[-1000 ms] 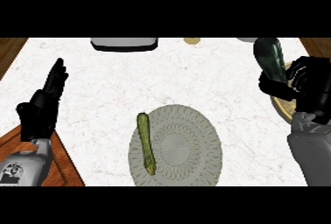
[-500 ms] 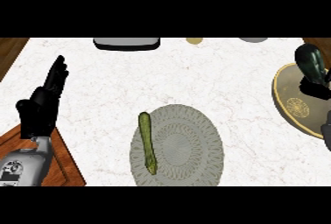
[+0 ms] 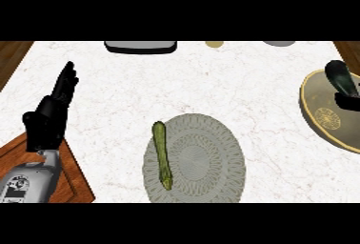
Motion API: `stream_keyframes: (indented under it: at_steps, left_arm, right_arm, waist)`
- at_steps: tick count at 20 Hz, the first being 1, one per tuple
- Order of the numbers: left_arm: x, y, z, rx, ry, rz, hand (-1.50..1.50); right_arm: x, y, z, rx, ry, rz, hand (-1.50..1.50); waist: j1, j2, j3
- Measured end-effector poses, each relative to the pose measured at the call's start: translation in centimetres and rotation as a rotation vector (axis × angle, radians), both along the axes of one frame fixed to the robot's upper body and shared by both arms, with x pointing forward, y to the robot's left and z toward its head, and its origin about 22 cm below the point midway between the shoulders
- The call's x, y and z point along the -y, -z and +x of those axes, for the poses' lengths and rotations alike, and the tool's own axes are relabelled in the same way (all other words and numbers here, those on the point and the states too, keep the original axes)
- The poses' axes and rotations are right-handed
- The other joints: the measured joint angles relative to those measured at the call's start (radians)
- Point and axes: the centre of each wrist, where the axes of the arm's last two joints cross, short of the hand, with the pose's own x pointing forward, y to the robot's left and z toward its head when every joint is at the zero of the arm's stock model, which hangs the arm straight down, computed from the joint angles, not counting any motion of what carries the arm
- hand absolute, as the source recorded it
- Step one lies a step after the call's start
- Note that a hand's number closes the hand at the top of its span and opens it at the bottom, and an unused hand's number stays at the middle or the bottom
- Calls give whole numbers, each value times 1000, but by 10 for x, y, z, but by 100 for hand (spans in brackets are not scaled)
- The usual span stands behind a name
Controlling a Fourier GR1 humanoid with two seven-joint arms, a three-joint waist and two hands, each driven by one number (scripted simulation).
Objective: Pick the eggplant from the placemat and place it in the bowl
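Over at the right edge of the head view, only a small black part of the right hand [image 3: 347, 101] shows, sitting over the bowl [image 3: 325, 119]; whether its fingers are curled or straight cannot be made out. Just above that hand, touching it, lies the dark eggplant [image 3: 339, 76], tilted, its upper end reaching past the bowl's far rim and its lower end running down to the black fingers. Whether the hand grips the eggplant cannot be told. The bowl is shallow, tan-rimmed with a grey-green inside and a pale round mark at its centre, and it is cut off by the view's right edge.

Well to the left of that hand, near the middle of the white marble counter [image 3: 232, 86], lies the round grey placemat [image 3: 207, 159], patterned in rings. A long green vegetable [image 3: 163, 155] rests along the placemat's left edge, lengthwise, its upper end just past the mat's rim.

Far across at the left side, the left hand [image 3: 51, 116] rests open, fingers straight and pointing up and away, holding nothing, on its grey forearm [image 3: 28, 183]. Beneath that forearm shows a brown wooden surface [image 3: 74, 183].

Along the counter's far edge sit a dark tray-like object [image 3: 140, 46], a small pale round thing [image 3: 215, 44] and a grey one [image 3: 280, 43].
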Motion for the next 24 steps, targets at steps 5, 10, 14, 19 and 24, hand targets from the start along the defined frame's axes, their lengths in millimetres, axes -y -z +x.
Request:
stream_keyframes:
  at_steps: [5, 10, 14, 19, 24]
  left_arm:
    - [2, -2, -1, 1, 2, 0, 0]
    - [2, -1, 2, 2, -6, 1, 0]
    - [1, 0, 3, -6, -14, -3, 0]
    - [-12, 2, -2, -12, -30, -3, 0]
    - [-15, -1, -4, -12, -44, 7, 0]
  right_arm:
    - [11, 10, 3, 47, -91, 110, -150]
    - [23, 13, 1, 164, -149, 160, -150]
    - [38, 14, -8, 244, -150, 196, -150]
    - [66, 7, -31, 307, -156, 279, -150]
    - [85, 14, -68, 367, -202, 340, -150]
  waist:
    - [4, 1, 1]
    - [0, 1, 0]
    - [-10, -3, -1]
    - [-24, -10, -3]
    - [-37, -14, -4]
